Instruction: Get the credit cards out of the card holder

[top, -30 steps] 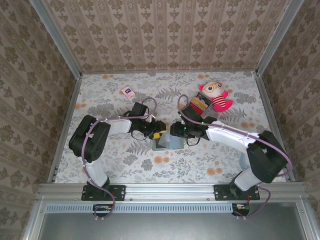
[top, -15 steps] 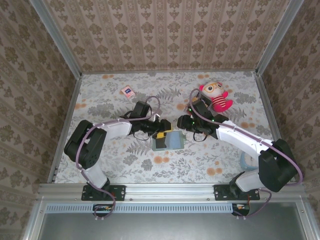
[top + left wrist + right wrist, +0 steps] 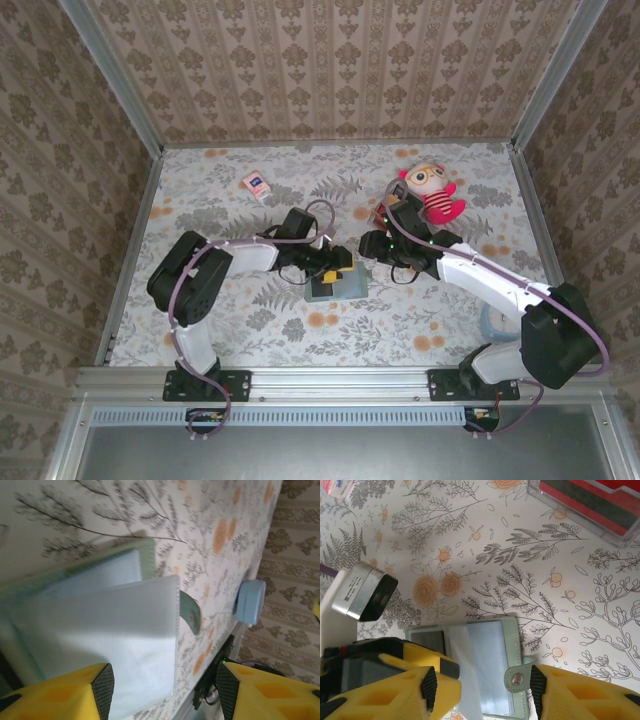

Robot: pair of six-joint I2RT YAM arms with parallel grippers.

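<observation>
The left gripper [image 3: 161,691] hangs over the open card holder [image 3: 100,625], jaws apart; the right gripper [image 3: 480,689] likewise, gripping nothing.

Two arms, one pincer each: left pincer [image 3: 161,687], right pincer [image 3: 482,686]. One card holder [image 3: 335,287] on the worktop [image 3: 440,320], at least two clear sleeves [image 3: 125,625] in it. One plush doll [image 3: 432,192] back-right of the holder. One clear case of red and black blocks [image 3: 590,502] also back-right. One pink-and-white packet [image 3: 256,184] back-left. One light-blue round thing [image 3: 249,601] front-right.
</observation>
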